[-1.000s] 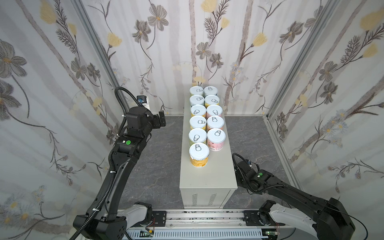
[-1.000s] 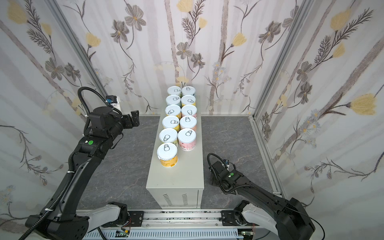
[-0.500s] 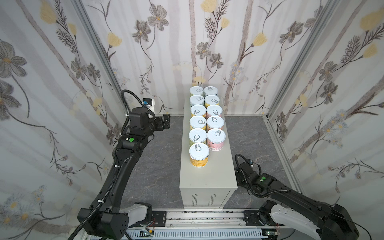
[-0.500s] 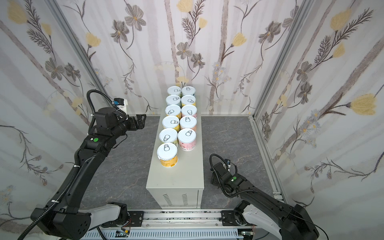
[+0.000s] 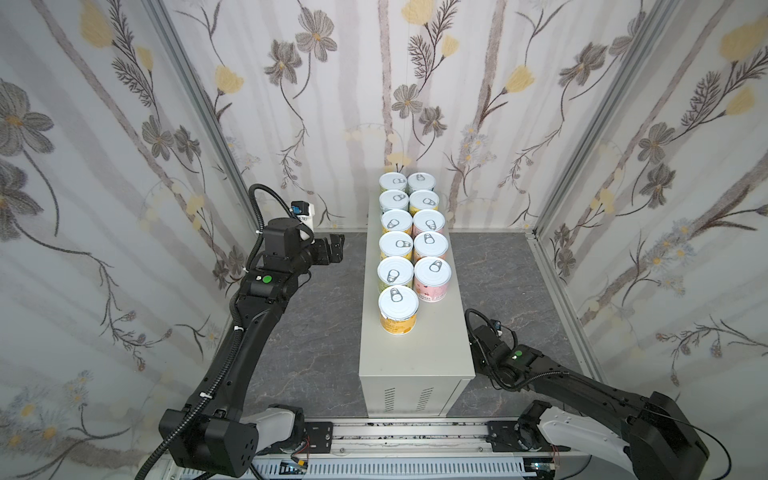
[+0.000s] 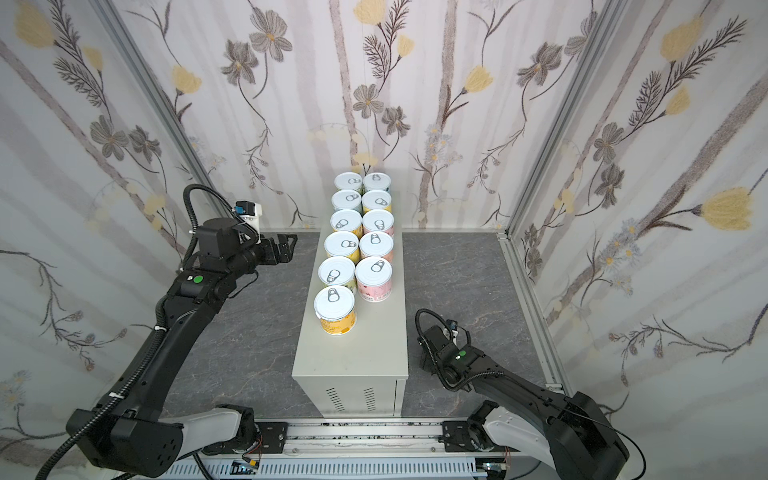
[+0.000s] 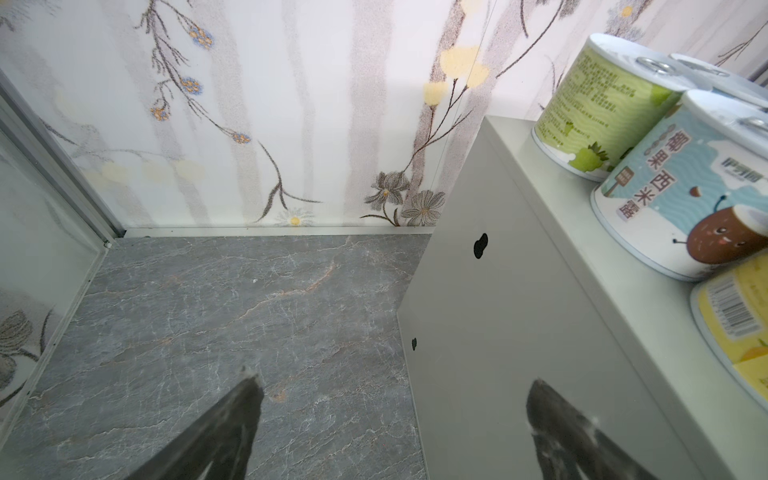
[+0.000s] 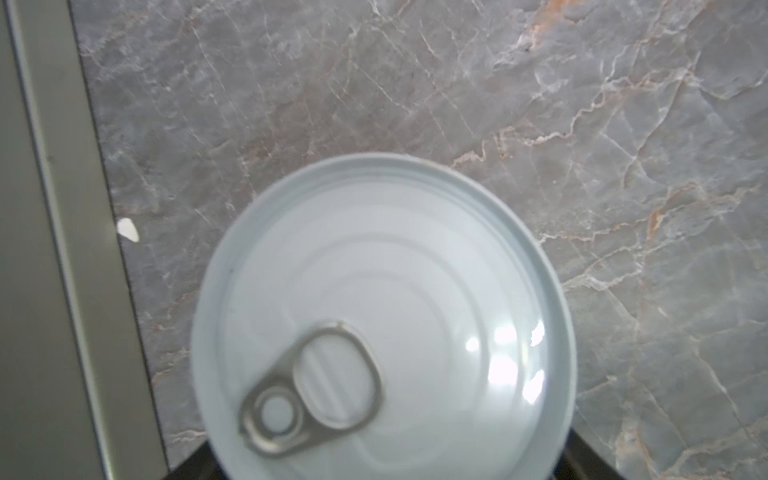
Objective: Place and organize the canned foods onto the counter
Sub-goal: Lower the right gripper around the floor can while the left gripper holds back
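Floral-papered booth, dark marbled floor (image 5: 316,332), a pale metal table (image 5: 415,361) standing lengthwise in the middle. Item: canned foods (image 5: 397,243), eleven upright on the table in two files, above and well forward of the right jaws, just off to one side of the left jaws. Item: twelfth can (image 8: 382,316), upright on the floor directly between the right jaws, the table's side near beside it (the right arm (image 5: 515,357) hides it in both top views). Item: right jaws, partly open, a dark finger (image 8: 579,467) showing at each flank of the can beneath its lid; whether they press it or merely straddle it cannot be told. Item: left jaws, spread fully wide, empty, one fingertip (image 7: 232,415) over bare floor. Step in hand, by judgement: grasp and lift the last can. Handling note: seat the jaws low and square across the can's wall, as the smooth label may slip; raise it straight up clear of the table's edge before crossing over; set it in the vacant place beside the yellow can (image 5: 398,311), in front of the pink can (image 5: 432,280), nudging neither.
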Controlling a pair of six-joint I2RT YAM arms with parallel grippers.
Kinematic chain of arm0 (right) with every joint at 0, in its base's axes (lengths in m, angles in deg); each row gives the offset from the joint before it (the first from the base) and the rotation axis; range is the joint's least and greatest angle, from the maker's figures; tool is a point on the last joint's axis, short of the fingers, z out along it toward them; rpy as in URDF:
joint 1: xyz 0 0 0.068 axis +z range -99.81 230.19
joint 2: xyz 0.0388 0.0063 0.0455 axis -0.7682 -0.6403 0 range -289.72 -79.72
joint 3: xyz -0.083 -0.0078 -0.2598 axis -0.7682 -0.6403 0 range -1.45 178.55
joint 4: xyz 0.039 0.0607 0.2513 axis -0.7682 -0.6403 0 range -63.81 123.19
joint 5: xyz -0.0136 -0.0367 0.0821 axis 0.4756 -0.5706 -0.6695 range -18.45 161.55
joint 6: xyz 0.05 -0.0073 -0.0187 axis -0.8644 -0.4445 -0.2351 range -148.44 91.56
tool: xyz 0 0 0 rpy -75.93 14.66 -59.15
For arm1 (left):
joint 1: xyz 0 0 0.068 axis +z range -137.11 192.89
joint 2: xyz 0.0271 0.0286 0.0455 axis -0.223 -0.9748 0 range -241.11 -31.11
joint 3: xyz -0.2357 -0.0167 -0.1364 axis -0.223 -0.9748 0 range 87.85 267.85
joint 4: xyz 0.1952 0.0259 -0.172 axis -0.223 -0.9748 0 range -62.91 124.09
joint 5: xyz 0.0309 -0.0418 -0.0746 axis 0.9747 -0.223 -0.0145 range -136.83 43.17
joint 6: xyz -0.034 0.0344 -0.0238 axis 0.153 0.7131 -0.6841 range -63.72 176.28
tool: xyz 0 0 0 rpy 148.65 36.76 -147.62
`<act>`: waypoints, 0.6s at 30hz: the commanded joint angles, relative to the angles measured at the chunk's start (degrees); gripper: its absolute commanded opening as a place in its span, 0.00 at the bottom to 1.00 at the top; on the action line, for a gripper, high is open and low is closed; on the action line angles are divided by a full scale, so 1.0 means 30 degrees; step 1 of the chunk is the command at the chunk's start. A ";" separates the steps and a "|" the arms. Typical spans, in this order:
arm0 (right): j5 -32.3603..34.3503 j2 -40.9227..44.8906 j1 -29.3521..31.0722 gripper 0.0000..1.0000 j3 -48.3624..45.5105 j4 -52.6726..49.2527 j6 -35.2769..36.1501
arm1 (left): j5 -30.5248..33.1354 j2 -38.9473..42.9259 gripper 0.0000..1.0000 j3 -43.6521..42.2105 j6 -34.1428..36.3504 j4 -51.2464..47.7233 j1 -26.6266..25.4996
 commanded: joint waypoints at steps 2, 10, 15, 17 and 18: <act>0.0256 -0.0436 0.0009 0.75 0.0023 -0.0218 -0.0049 | -0.0464 -0.0150 1.00 -0.0011 0.0029 0.0906 0.0045; 0.1208 -0.0866 -0.0020 0.78 0.0409 -0.0053 0.0454 | -0.0752 -0.0215 1.00 0.0041 0.0029 0.0979 0.0051; 0.1529 -0.0855 -0.0137 0.80 0.0538 0.0001 0.0518 | -0.0910 -0.0771 1.00 0.0121 0.0065 0.1038 0.0051; 0.1601 -0.0836 -0.0138 0.80 0.0536 0.0081 0.0616 | -0.1046 -0.0915 1.00 0.0209 0.0060 0.0980 0.0051; 0.1704 -0.0836 -0.0138 0.79 0.0569 0.0107 0.0657 | -0.1097 -0.0972 1.00 0.0224 0.0060 0.1007 0.0051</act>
